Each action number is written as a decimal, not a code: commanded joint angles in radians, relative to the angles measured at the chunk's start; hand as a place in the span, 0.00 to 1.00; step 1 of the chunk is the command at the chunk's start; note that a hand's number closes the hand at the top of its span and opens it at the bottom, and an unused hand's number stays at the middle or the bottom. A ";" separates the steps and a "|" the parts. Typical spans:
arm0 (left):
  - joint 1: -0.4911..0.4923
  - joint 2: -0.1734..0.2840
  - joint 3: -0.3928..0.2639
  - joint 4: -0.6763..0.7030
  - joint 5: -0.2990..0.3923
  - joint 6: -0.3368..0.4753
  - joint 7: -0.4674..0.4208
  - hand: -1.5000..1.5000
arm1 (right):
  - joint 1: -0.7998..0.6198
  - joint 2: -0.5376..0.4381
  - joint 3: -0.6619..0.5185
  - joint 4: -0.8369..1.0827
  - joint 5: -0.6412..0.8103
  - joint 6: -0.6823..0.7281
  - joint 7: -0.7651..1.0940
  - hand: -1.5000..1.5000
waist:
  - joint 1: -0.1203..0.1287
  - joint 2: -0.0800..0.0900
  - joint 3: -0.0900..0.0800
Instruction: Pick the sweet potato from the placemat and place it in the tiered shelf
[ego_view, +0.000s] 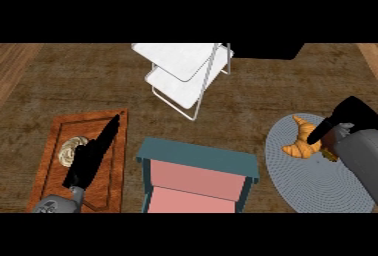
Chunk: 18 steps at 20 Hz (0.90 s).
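- Brown bench (88, 85) top seen from steeply above, lighter wood strip along the left edge.
- White tiered shelf (184, 67) stands at top centre, two white trays on a thin wire frame, nothing in them.
- Grey round placemat (310, 190) at right. A croissant (301, 142) lies on its upper left part.
- Sweet potato (329, 155): only a small orange-brown bit shows, just right of the croissant, mostly hidden under the right hand (332, 122). Still on the placemat side, well apart from the shelf.
- Right hand comes in from the right edge over the placemat, dark fingers (322, 131) pointing down beside the croissant. Cannot tell whether they are wide, narrow or closed on anything; the forearm covers the contact.
- Left hand (92, 155) lies over the brown wooden tray (55, 130) at left, fingers straight and relaxed, holding nothing, partly covering a pale round pastry (68, 149).
- Teal box with a pink inside (196, 177) sits centre front, between tray and placemat.
- Risks, as judgement: croissant is touching or nearly touching the target, so the fingers could catch or shove it instead; grasp is out of sight, so a bad hold could go unnoticed; the carry to the shelf passes its wire frame, which could be clipped.
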 joint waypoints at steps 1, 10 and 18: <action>0.006 -0.019 0.000 0.017 -0.016 0.023 0.004 0.50 | -0.088 0.096 -0.005 0.123 0.043 0.054 0.240 0.00 | -0.016 -0.001 0.000; 0.015 -0.002 0.042 0.040 0.011 -0.023 -0.007 0.50 | -0.153 0.161 -0.016 0.266 0.169 0.064 0.240 0.00 | -0.038 -0.005 0.000; 0.040 -0.002 0.057 0.067 -0.005 -0.034 -0.057 0.50 | -0.130 0.176 -0.074 0.337 0.202 0.089 0.181 0.00 | -0.049 -0.005 0.000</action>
